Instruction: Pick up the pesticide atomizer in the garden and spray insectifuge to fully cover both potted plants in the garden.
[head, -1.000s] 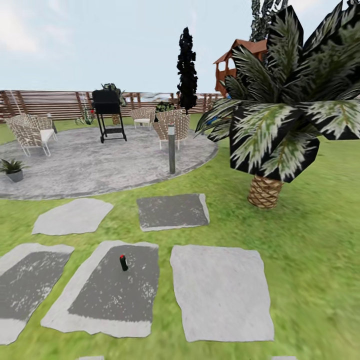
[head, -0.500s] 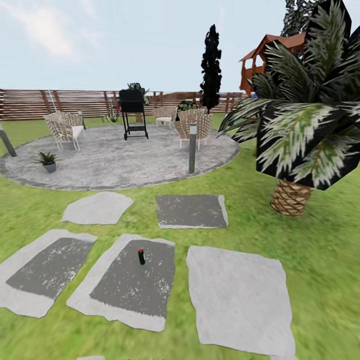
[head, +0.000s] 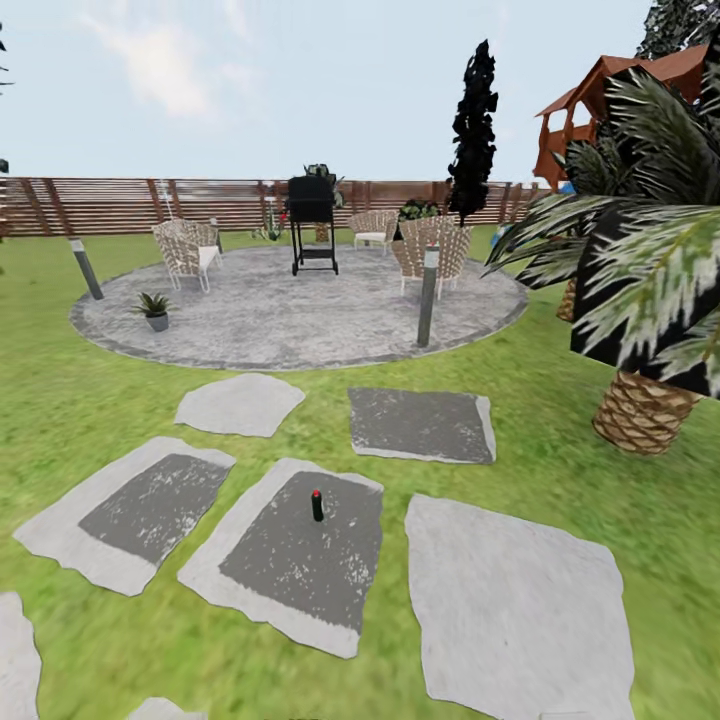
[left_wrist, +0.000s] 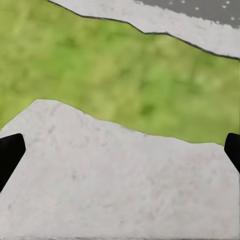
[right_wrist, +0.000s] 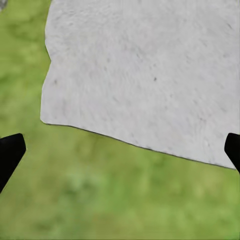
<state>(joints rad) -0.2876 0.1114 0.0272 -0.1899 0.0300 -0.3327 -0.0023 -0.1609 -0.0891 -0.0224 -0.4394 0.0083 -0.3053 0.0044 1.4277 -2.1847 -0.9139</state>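
On the dark stepping stone (head: 290, 545) nearest the robot, the pesticide atomizer (head: 317, 505) stands upright, untouched; the view has swung left since a second ago, bringing it nearer centre. Both left gripper (left_wrist: 120, 150) and right gripper (right_wrist: 120, 150) are spread wide, empty. Beyond that stone, one potted plant (head: 154, 308) sits on the patio (head: 300, 315), so pickup comes first.

Small dark upright bottle w/ red tip (head: 317, 505) on grey stepping stone (head: 290, 555): too small to read label or trigger. Big palm w/ woven trunk (head: 640, 408): cut by frame edge. Black fingertips (left_wrist: 9, 155), (right_wrist: 10, 154): cropped at frame sides.
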